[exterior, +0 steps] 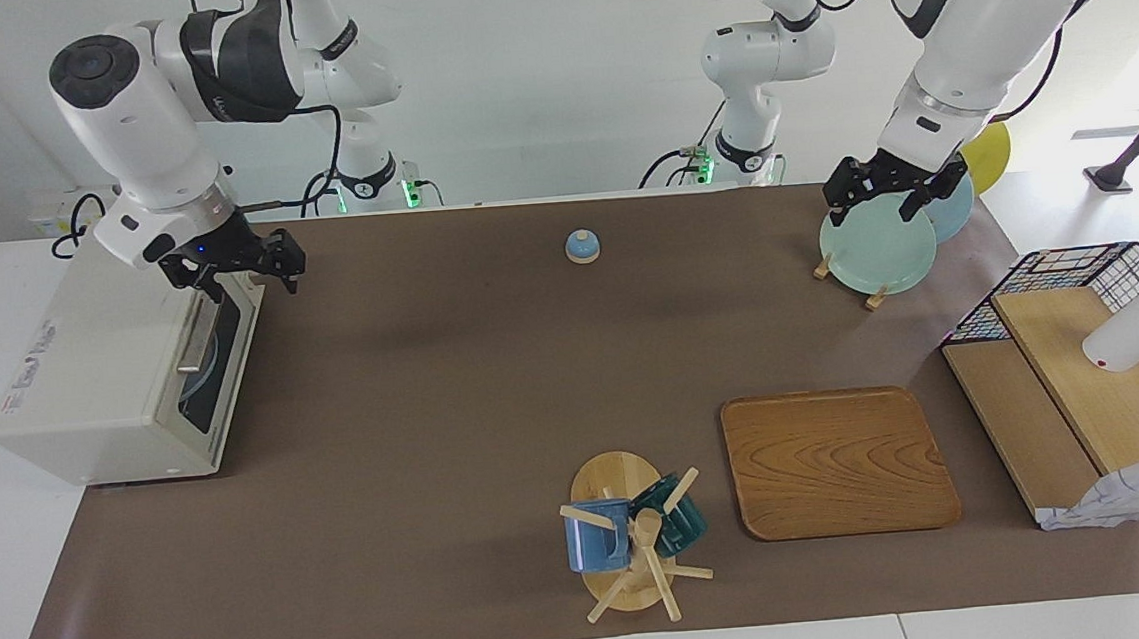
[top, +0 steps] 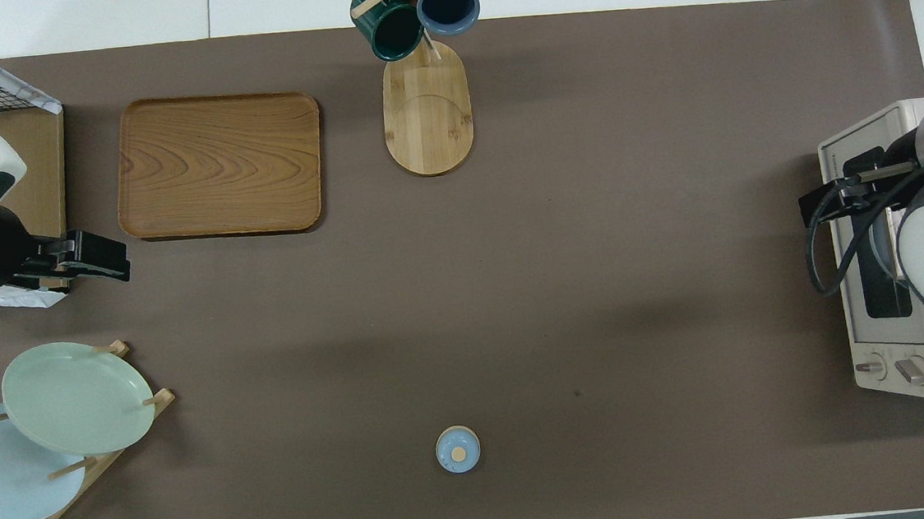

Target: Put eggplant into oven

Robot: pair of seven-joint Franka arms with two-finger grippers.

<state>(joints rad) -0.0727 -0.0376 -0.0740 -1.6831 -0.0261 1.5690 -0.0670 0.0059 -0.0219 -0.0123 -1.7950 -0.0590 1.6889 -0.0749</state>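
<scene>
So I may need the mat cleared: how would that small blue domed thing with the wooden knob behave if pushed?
The small blue dome with a wooden knob sits flat on the brown mat, so it would probably slide, not roll. It looks light, so a nudge could send it skidding. A grasp on the knob may slip off.

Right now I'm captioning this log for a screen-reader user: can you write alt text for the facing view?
The right pincer hangs at the door of the cream-white oven, which looks shut; no eggplant shows. The left pincer hangs over a rack of plates. Also on the brown mat: a wooden tray, a mug tree and a small blue bell.
</scene>
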